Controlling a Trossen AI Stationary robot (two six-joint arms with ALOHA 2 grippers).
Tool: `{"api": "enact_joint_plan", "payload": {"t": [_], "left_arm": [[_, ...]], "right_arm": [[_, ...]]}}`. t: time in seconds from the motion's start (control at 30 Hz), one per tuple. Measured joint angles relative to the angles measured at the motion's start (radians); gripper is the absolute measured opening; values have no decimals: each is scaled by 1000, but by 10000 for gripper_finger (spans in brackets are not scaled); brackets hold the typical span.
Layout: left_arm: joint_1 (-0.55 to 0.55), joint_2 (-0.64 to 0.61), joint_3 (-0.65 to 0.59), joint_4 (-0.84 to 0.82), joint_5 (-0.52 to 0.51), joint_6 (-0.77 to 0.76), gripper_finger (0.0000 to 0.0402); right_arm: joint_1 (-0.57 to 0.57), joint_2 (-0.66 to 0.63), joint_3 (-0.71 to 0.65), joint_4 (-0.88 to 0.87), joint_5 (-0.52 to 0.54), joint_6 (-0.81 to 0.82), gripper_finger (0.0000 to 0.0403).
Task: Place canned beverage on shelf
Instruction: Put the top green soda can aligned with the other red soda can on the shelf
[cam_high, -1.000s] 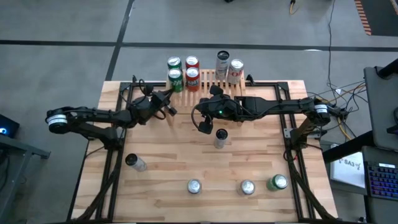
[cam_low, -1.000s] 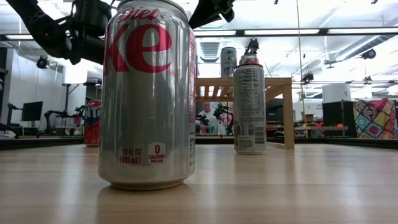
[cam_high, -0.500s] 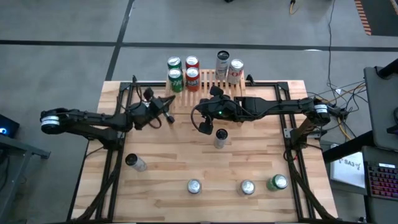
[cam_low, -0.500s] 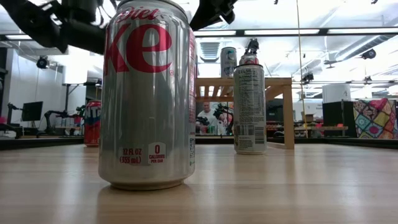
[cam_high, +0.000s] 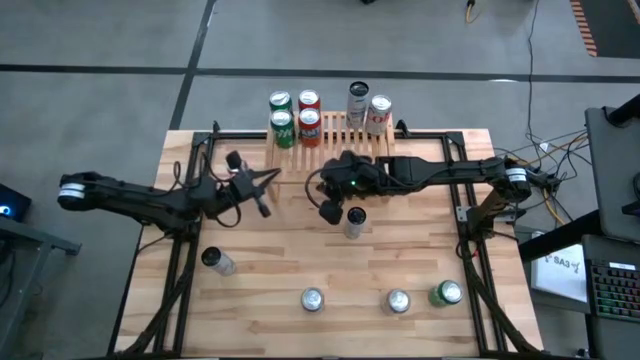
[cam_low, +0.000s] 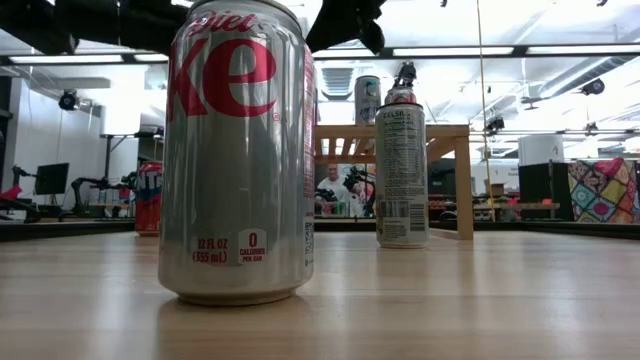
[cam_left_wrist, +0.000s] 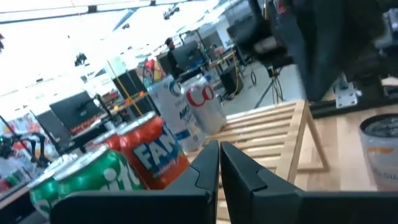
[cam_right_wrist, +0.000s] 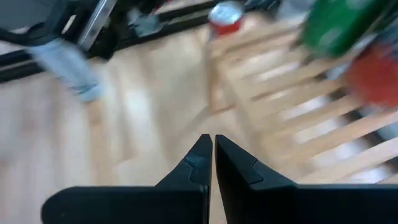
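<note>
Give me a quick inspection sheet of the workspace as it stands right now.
Surface: wooden table, a tall can near the middle.
Job's things: shelf at the far edge carries six cans; six cans stand loose on the table.
Clutter: nothing seen.
Grippers: left gripper shut, empty, near the shelf; right gripper shut, empty, beside a tall can.
Cables: bundle off the table's right side.
Surroundings: grey floor, desk at right.

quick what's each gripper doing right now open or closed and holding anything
Left gripper: closed, holding nothing, above the table short of the shelf.
Right gripper: closed, holding nothing, over the table.
</note>
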Motion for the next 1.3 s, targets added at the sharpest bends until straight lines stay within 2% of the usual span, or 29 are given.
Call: {"api": "enact_joint_plan", "payload": {"t": [0.13, 0.37, 0.43, 0.6, 0.73, 0.83, 1.0, 1.1, 1.3], "left_arm": [[0, -30, 0, -3, 6, 4, 0], [0, -59, 0, 7, 8, 3, 0], [0, -60, 0, 9, 8, 1, 0], [2, -41, 0, 7, 13, -2, 0], [3, -10, 0, 24, 14, -23, 0], [4, 35, 3, 92, 15, -24, 0], [32, 121, 63, 208, -21, 51, 0], [54, 148, 142, 189, -70, 124, 0], [163, 193, 275, 34, -76, 199, 0]], "right_arm": [[8, 0, 0, -66, -128, 135, 9], [23, 0, 5, -159, -284, 346, 9], [24, 0, 11, -155, -293, 385, 9], [26, 0, 34, -141, -240, 327, 9], [26, 0, 50, -141, -132, 267, 9], [26, 0, 62, -141, -71, 222, 9], [26, 0, 72, -141, -58, 138, 9], [26, 0, 74, -149, -58, 82, 9], [26, 0, 74, -149, -55, 19, 9]]}}
